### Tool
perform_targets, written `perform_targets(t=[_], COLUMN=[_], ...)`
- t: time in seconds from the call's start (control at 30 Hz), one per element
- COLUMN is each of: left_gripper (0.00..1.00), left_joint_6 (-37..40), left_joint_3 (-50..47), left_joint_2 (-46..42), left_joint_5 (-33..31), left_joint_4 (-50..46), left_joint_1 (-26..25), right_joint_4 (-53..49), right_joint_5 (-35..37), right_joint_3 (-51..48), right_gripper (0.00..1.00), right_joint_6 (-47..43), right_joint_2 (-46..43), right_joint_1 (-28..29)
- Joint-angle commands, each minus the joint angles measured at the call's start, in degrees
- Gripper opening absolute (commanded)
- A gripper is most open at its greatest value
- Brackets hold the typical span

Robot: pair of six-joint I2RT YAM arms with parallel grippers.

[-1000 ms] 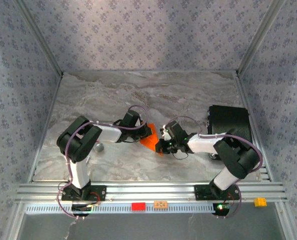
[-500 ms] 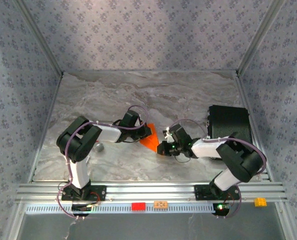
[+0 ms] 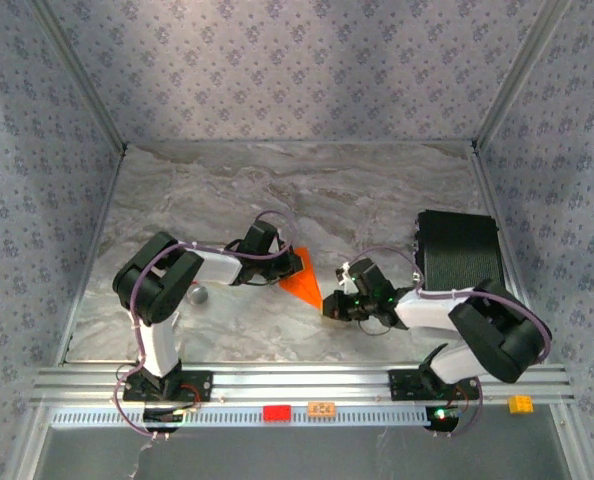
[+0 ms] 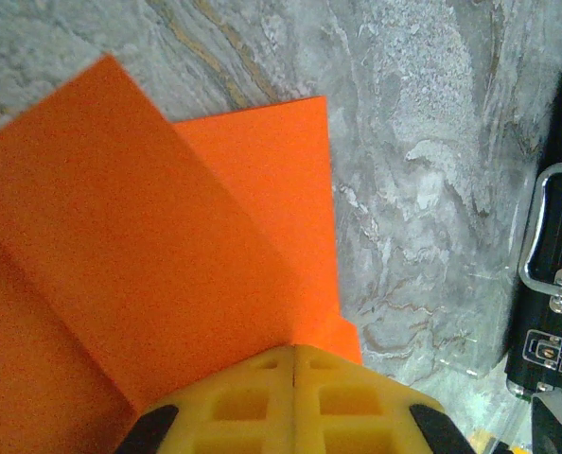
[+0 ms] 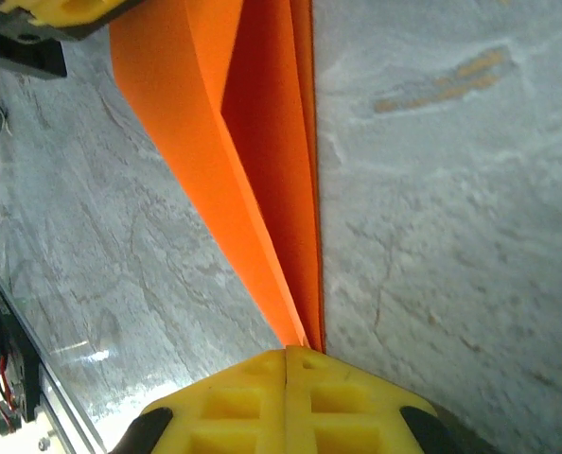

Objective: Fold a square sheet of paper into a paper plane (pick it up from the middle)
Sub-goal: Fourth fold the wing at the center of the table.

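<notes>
Top external gives us the marble table (image 3: 277, 190) with the black case (image 3: 459, 248) at its right edge. Mid-table, the orange plane (image 3: 303, 280) lies stretched between both arms. Its long axis runs diagonally: the wide tail points far-left into the left gripper (image 3: 283, 264), and the tip points near-right into the right gripper (image 3: 330, 307). On the left wrist view we see yellow pads (image 4: 243, 402) pressed together on the broad end, flaps fanning away. On the right wrist view the pads (image 5: 234, 407) are likewise squeezed on the narrow tip, with the centre crease running straight out from them. So each arm pinches one end, and neither sits at the middle. We reckon any coming fold has to follow that tail-to-tip line, with the right arm nearer the point.
</notes>
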Motion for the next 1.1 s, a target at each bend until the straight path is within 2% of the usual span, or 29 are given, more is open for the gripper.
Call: perform_targets(t=[0.0,0.13,0.23,0.67,1.07], left_gripper=[0.03,0.03,0.03,0.03,0.03], left_joint_6=[0.63,0.63,0.63,0.63,0.63], left_joint_3=[-1.57,-1.81,-1.83,-1.91,-1.68], left_joint_2=[0.87,0.60,0.51,0.43,0.98], left_joint_5=[-2.41,-2.17,-2.28,-2.28,-1.97], left_joint_4=[-3.15,-2.99,-2.89,-2.74,-2.63], left_joint_1=[1.00,0.89,0.97,0.87,0.88], right_joint_4=[-8.50,-13.44,-15.41,-13.13,-15.38], right_joint_5=[-0.08,0.26,-0.21,0.58,1.68], right_joint_3=[-1.18,2.97,7.23,20.94,25.58], right_gripper=[0.05,0.05,0.05,0.05,0.05], right_joint_6=[1.05,-0.02,-1.68,-2.84,-3.60], right_joint_2=[-2.62,-7.99,-8.24,8.88,14.81], right_joint_1=[-0.13,-0.29,-0.95,-0.36,0.31])
